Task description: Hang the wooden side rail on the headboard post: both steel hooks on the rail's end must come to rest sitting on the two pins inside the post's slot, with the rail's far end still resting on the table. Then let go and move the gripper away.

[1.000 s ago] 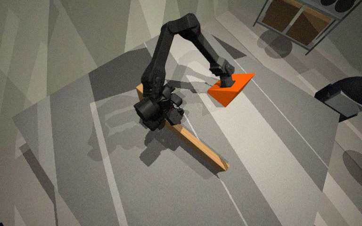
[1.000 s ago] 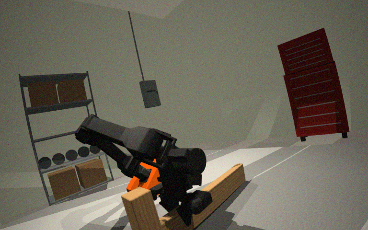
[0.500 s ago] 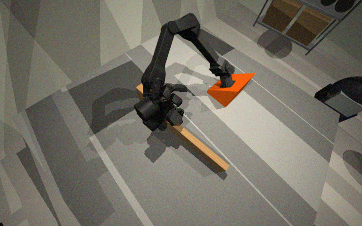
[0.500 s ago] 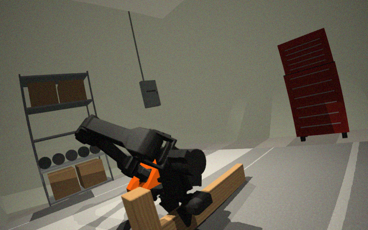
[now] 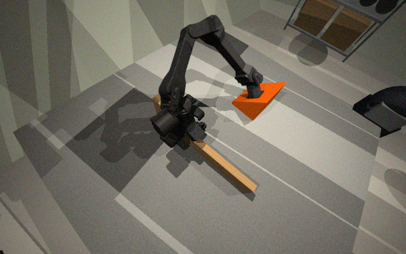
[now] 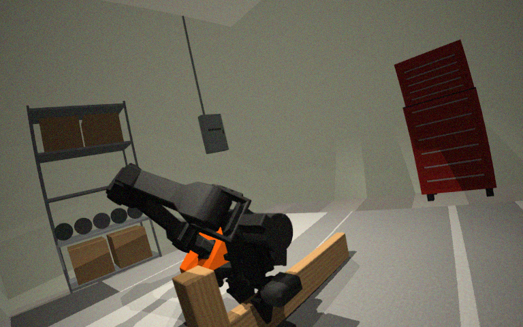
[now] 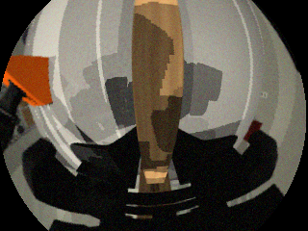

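Note:
The wooden side rail (image 5: 225,164) (image 6: 325,258) (image 7: 156,58) runs away from the headboard post (image 5: 156,102) (image 6: 200,296), which stands upright. The rail's near end is at or close beside the post. Its far end is down at or very near the table. My gripper (image 5: 191,141) (image 6: 260,304) is shut on the rail, near the post end, with its fingers on either side of the wood. The hooks, the slot and the pins are hidden, so I cannot tell whether the hooks sit on the pins.
The arm's orange base (image 5: 263,97) (image 6: 219,254) (image 7: 36,77) stands beyond the post and the rail. A shelf rack (image 6: 42,157) with boxes, a wall box (image 6: 214,133) and a red tool cabinet (image 6: 449,135) are in the background. A dark object (image 5: 384,116) is at the right in the top view.

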Tool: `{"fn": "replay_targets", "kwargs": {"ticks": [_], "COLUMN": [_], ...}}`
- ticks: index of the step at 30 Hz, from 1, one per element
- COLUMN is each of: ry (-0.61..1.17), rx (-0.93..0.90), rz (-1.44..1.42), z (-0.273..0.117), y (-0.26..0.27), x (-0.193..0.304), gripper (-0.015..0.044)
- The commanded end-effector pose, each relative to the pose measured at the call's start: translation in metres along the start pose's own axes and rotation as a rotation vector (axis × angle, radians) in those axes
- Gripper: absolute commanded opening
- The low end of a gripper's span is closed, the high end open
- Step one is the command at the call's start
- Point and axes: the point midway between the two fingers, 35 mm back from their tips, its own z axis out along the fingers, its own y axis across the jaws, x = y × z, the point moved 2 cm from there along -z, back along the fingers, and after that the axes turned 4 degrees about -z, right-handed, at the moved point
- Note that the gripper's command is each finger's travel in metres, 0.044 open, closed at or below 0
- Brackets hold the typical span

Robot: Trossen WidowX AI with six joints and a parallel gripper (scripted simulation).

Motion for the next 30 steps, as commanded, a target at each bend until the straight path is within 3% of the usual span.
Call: {"fn": "replay_targets", "kwargs": {"ticks": [1,28,30], "ry": [0.006,0.007,0.000], "rx": [0.007,0.007,0.002], "rz": [0.006,0.006,-0.002], "z": [-0.0008,0.0035,0.0026], "y": [-0.0009,-0.0009,0.0001], "x": [0.0013,0.0013,-0.0003], "gripper": [0.0000,0.0000,0.0053]}}
